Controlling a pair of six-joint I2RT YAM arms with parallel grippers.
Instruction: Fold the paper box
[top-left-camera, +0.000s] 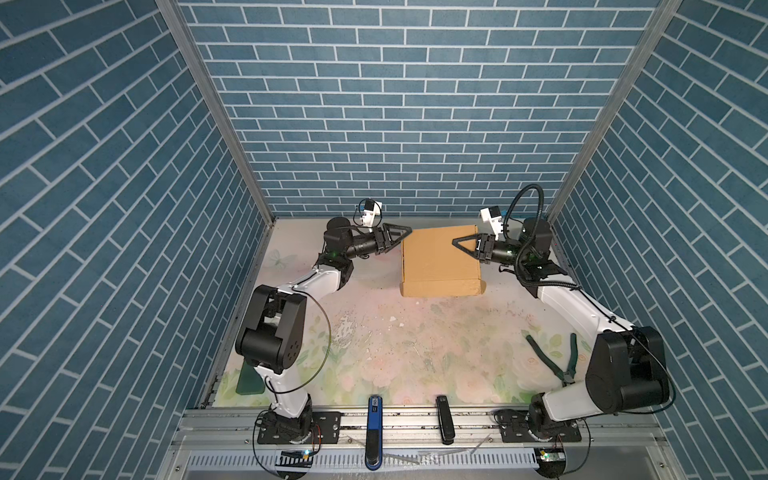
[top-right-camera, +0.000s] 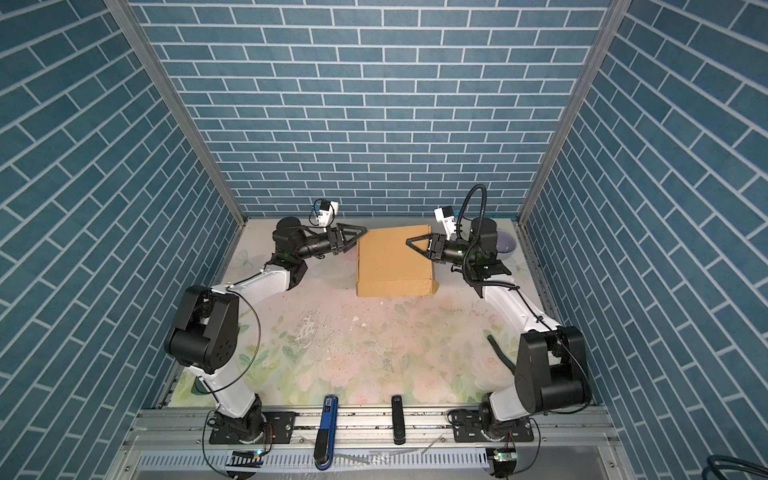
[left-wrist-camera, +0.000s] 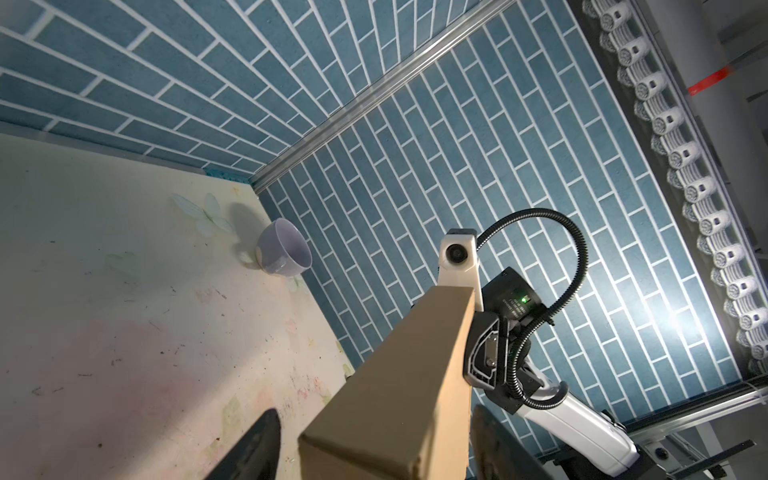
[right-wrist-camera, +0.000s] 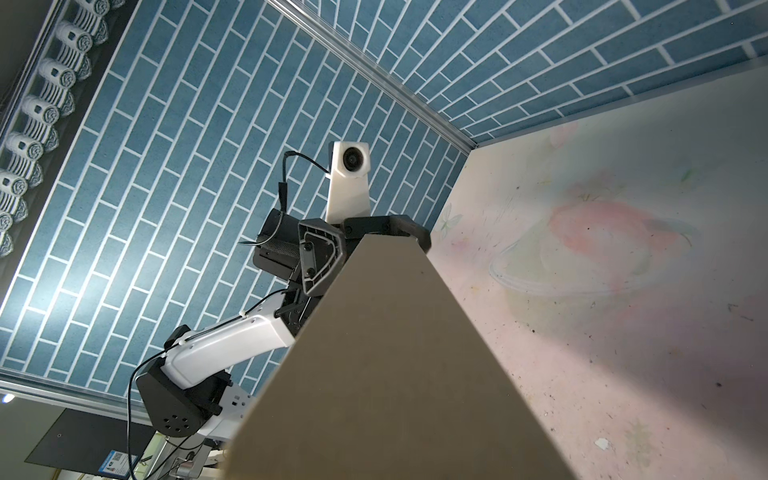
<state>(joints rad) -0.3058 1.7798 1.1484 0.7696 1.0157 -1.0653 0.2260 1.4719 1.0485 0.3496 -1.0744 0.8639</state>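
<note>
In both top views our arms reach toward upper centre: left gripper (top-left-camera: 406, 232) at the paper box's (top-left-camera: 436, 266) upper-left corner, right gripper (top-left-camera: 457, 243) over its upper right. Left wrist view: fingers (left-wrist-camera: 257, 449) apart, straddling the box (left-wrist-camera: 395, 395). Right wrist view: the box (right-wrist-camera: 395, 353) fills lower centre; whether the right jaws grip, we cannot tell.

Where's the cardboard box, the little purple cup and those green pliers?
paper box (top-left-camera: 440, 257), in a top view, middle of its top panel
purple cup (left-wrist-camera: 284, 249), left wrist view, inside wall
green pliers (top-left-camera: 544, 354), in a top view, one handle
</note>
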